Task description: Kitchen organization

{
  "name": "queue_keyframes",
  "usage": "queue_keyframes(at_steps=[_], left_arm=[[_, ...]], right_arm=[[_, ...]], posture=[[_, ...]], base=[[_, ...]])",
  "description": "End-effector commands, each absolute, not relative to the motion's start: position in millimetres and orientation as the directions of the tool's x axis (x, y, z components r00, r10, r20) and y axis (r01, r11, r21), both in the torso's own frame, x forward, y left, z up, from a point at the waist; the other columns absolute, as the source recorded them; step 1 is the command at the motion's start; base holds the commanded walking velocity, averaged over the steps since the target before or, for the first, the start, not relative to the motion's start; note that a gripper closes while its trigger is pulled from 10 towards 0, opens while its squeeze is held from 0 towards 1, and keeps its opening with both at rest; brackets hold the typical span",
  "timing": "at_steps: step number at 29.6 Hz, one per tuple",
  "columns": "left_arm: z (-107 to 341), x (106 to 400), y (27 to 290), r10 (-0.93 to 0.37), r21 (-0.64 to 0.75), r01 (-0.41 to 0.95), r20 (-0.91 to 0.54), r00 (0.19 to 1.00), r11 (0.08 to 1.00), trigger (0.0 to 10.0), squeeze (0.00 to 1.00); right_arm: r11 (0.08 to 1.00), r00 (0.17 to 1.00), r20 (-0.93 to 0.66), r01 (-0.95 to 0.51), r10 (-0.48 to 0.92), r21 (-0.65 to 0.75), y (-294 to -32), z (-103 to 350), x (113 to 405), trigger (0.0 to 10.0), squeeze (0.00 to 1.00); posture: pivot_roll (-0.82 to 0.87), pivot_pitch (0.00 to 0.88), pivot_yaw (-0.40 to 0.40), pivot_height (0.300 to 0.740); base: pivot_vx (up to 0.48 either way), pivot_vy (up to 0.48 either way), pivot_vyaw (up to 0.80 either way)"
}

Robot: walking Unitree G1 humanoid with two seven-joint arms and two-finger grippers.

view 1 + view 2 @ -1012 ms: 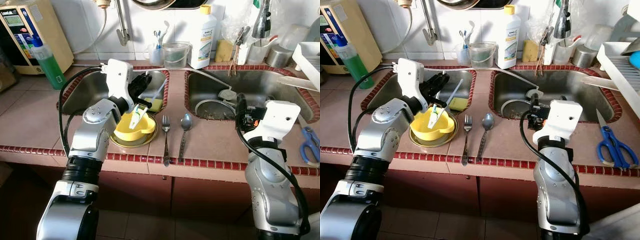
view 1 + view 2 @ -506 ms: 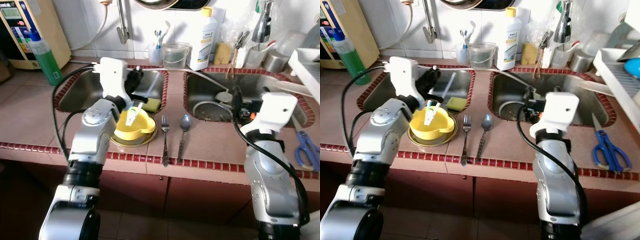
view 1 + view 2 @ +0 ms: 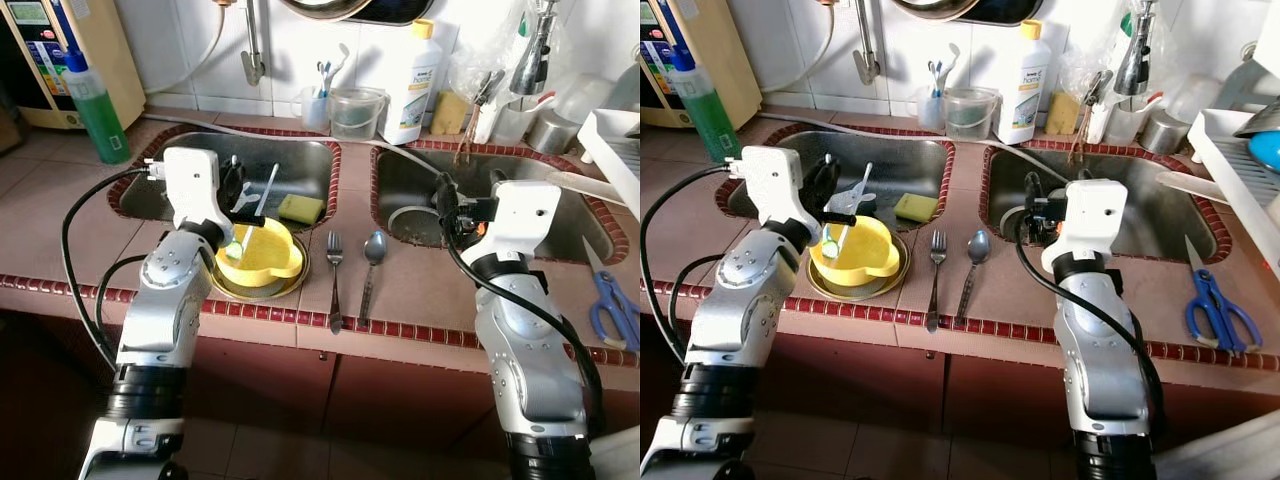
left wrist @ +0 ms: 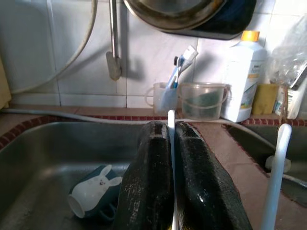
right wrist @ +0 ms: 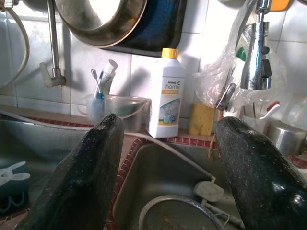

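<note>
You are facing a home kitchen: a tiled counter (image 3: pixel 60 240) with a double steel sink (image 3: pixel 300 175), dish soap bottle (image 3: pixel 413 70), and fork (image 3: pixel 333 275) and spoon (image 3: pixel 369 270) near you.

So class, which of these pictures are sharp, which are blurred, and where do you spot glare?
Left eye view: sharp, glare on the white bottle. Right eye view: equally crisp, sheen in the right sink. Left wrist view: the close left tool is soft, background clear. Right wrist view: right tool's fingers blurred, tap glinting.
</note>
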State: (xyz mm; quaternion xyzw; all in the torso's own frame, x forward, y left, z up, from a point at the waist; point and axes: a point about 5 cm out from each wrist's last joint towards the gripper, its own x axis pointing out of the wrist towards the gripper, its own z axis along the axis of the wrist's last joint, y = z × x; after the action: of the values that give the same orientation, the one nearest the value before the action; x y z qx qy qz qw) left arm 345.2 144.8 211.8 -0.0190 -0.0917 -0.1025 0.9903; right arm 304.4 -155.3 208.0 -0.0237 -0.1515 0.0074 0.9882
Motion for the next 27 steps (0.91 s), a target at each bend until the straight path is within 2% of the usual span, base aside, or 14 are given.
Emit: queue_keyframes(at_steps=[1,18,23,27], left_arm=[[214.0,342.5,142.6,-0.204,-0.02,0.212,0.191,0.96,0.977,10.0,0.0],[237.0,346.2,123.1,-0.283,-0.018,0.295,0.235,0.93,0.955,10.0,0.0],[261.5,345.3,121.5,-0.295,-0.027,0.32,0.317,0.901,0.947,10.0,0.0],[265.2,346.0,123.3,-0.297,-0.029,0.323,0.327,0.897,0.946,10.0,0.0]], right_arm=[[0.999,0.954,0.3,-0.003,0.015,-0.043,-156.2,207.6,304.6,10.0,0.0],[0.999,0.949,0.316,0.033,-0.02,-0.036,-160.0,208.3,301.3,10.0,0.0],[0.999,0.947,0.32,0.029,-0.019,-0.027,-157.3,208.3,300.8,10.0,0.0],[0.999,0.947,0.32,0.03,-0.021,-0.023,-156.5,207.4,299.9,10.0,0.0]], posture=[[-0.09,0.0,-0.017,0.703],[-0.1,0.0,0.008,0.703],[-0.1,0.0,0.017,0.703],[-0.1,0.0,0.02,0.703]], base=[[0.0,0.0,0.0],[0.0,0.0,0.0],[0.0,0.0,0.0],[0.0,0.0,0.0]])
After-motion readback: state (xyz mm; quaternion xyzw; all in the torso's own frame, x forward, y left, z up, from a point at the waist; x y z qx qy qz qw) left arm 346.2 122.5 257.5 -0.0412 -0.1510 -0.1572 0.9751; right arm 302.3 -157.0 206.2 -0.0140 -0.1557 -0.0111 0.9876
